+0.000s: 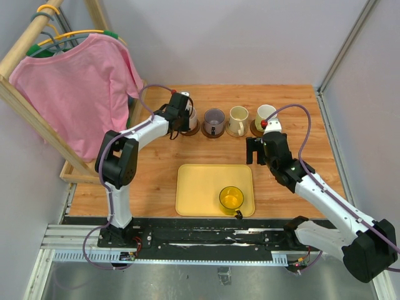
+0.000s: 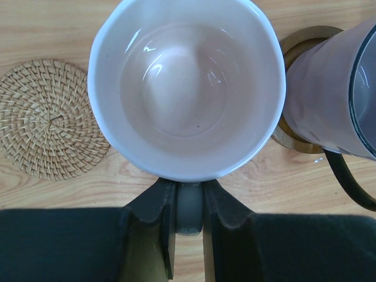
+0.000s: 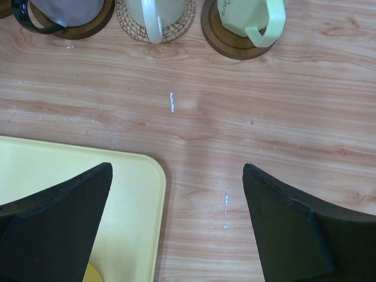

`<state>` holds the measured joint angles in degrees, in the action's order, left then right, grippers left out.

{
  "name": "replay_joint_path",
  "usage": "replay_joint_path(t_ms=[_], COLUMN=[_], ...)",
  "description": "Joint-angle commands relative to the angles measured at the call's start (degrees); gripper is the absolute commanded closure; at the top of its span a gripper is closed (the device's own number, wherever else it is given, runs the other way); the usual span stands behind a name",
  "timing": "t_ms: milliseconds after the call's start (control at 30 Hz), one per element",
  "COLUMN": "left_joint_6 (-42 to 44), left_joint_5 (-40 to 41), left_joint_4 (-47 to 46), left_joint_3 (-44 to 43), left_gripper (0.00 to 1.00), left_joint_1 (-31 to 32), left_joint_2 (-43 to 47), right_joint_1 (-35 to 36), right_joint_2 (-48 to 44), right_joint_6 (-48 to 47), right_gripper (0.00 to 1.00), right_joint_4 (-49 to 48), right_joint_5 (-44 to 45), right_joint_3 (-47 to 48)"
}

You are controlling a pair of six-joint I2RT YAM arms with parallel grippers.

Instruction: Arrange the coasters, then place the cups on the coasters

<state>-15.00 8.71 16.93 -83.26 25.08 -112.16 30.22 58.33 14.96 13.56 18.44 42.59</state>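
My left gripper [image 2: 189,185] is shut on the handle of the pale pink cup [image 2: 188,88], which stands at the left end of the row [image 1: 192,117]; a dark rim shows beneath it. An empty tan coaster [image 2: 50,117] lies to its left. On its other side come the purple-grey cup [image 1: 214,119] on a dark brown coaster [image 3: 94,26], the cream cup [image 1: 238,116] on a tan coaster [image 3: 179,29], and the pale-green cup [image 1: 265,114] on a dark coaster [image 3: 223,44]. The yellow cup [image 1: 231,198] sits on the tray. My right gripper [image 3: 176,170] hangs open and empty.
The yellow tray [image 1: 194,187] lies in front of the row, its right corner under my right gripper [image 1: 254,152]. A pink shirt [image 1: 75,94] hangs on a wooden rack [image 1: 75,172] at the left. Grey walls close in the table's back and right side.
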Motion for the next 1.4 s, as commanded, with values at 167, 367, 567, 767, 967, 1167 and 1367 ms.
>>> replay_joint_path(t_ms=[167,367,567,767,967,1167,1367], left_joint_6=[-0.6,-1.1,-0.9,-1.0,-0.8,-1.1,-1.4], left_joint_5=[-0.9,-1.9,-1.0,-0.5,-0.6,-1.4,-1.9], left_joint_4=[-1.9,-1.0,-0.3,0.1,0.1,-0.2,-0.8], left_joint_3=[-2.7,-2.7,-2.8,-2.4,-1.2,1.1,3.3], left_gripper=[1.00,0.97,0.75,0.40,0.35,0.32,0.31], left_joint_1=[-0.5,-0.5,-0.5,-0.4,-0.4,-0.3,0.1], left_joint_2=[0.3,-0.1,-0.4,0.1,1.3,3.6,5.1], right_joint_1=[-0.8,-0.9,-0.9,-0.9,-0.9,-0.9,-0.9], right_joint_2=[0.0,0.0,-0.6,-0.8,-0.8,-0.8,-0.9], right_joint_6=[-0.2,0.2,0.3,0.5,0.9,1.2,1.6], right_gripper=[0.06,0.06,0.07,0.07,0.07,0.07,0.07], right_joint_4=[-0.4,-0.4,-0.4,-0.4,-0.4,-0.6,-0.6], right_joint_5=[-0.6,-1.4,-1.7,-1.9,-2.3,-2.6,-3.2], right_joint_3=[1.3,0.9,0.5,0.3,0.2,0.0,-0.2])
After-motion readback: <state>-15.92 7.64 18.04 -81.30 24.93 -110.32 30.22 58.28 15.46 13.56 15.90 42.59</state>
